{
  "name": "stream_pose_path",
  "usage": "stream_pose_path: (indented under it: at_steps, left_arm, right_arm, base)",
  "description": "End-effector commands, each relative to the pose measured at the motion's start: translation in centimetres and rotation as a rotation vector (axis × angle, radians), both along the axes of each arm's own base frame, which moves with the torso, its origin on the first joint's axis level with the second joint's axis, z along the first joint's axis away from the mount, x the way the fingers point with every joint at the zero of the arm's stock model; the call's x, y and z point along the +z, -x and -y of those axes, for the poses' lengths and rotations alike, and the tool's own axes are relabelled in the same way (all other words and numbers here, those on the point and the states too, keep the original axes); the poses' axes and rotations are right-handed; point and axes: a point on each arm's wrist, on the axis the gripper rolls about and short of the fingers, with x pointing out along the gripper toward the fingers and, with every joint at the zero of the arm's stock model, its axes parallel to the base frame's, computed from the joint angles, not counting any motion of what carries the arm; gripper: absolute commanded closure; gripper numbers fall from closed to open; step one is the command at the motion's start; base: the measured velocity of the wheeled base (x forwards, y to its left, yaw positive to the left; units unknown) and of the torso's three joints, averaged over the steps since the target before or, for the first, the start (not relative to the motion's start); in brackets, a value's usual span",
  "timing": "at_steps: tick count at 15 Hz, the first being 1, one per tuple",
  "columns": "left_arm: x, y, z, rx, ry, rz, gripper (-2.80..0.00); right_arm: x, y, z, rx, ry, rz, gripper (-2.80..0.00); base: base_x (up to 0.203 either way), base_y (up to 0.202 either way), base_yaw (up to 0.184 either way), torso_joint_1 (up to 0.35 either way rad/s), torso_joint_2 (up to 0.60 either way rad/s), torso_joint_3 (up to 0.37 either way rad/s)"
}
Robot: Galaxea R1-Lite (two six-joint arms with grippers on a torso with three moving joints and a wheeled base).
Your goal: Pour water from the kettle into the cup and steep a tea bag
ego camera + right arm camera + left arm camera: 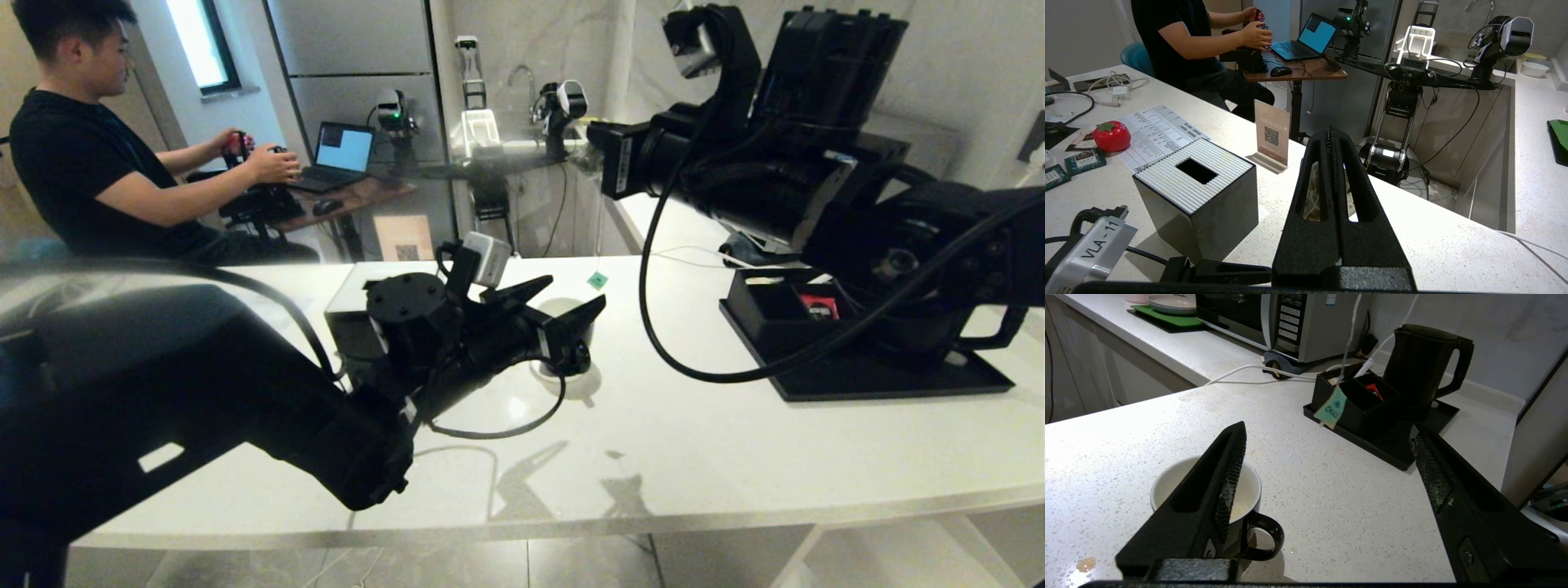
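Note:
The cup [1247, 486], a black mug with a white inside, stands on the white counter, its ear handle [1265, 539] toward the camera. My left gripper [1327, 428] is open wide just above it, one finger [1208, 498] over the rim, nothing between the jaws; the head view shows the gripper [571, 291] over the cup [562, 310]. My right gripper [1331, 132] is shut on the tea bag [1312, 192], which shows pale through the finger slots. Its white string [1349, 335] hangs down to the green tag [1333, 408]. The kettle [1419, 367] stands upright on the black tray [1372, 445].
A black organiser with a red packet [1374, 388] shares the tray. A black tissue box [1196, 196] and a QR sign [1271, 132] stand near the cup. A microwave [1298, 322] and cables sit at the back. A person [98, 147] sits at a desk beyond the counter.

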Motion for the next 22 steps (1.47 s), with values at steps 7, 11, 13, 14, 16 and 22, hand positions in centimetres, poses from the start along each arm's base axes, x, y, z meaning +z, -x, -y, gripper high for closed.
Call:
stream_pose_path:
  at_steps: [7,11,13,14,16,22]
  left_arm:
    - [0.3,-0.3,0.5,-0.006,0.019,0.020,-2.80]
    - [0.6,-0.4,0.6,-0.005,0.027,0.032,-2.80]
    - [0.7,-0.4,0.6,-0.007,0.029,0.035,-2.80]
    - [0.7,-0.5,0.6,-0.006,0.030,0.036,-2.80]
    - [0.5,-0.5,0.7,-0.006,0.027,0.033,-2.80]
    - [0.2,-0.2,1.3,-0.025,0.023,0.026,-2.80]
  right_arm:
    - [0.4,1.0,-0.8,0.032,-0.007,0.010,0.00]
    - [0.3,1.1,-1.0,0.037,-0.004,0.008,0.00]
    - [0.2,1.0,-1.0,0.036,-0.003,0.008,0.00]
    - [0.2,1.0,-1.0,0.037,-0.002,0.006,0.00]
    - [0.1,1.0,-1.1,0.036,-0.001,0.005,0.00]
    - [0.1,0.9,-1.1,0.037,-0.002,0.005,0.00]
  base:
    - [0.000,0.000,0.000,0.000,0.00,0.000]
    - [0.000,0.000,0.000,0.000,0.00,0.000]
    - [0.000,0.000,0.000,0.000,0.00,0.000]
    - [0.000,0.000,0.000,0.000,0.00,0.000]
    - [0.000,0.000,0.000,0.000,0.00,0.000]
    - [0.000,0.000,0.000,0.000,0.00,0.000]
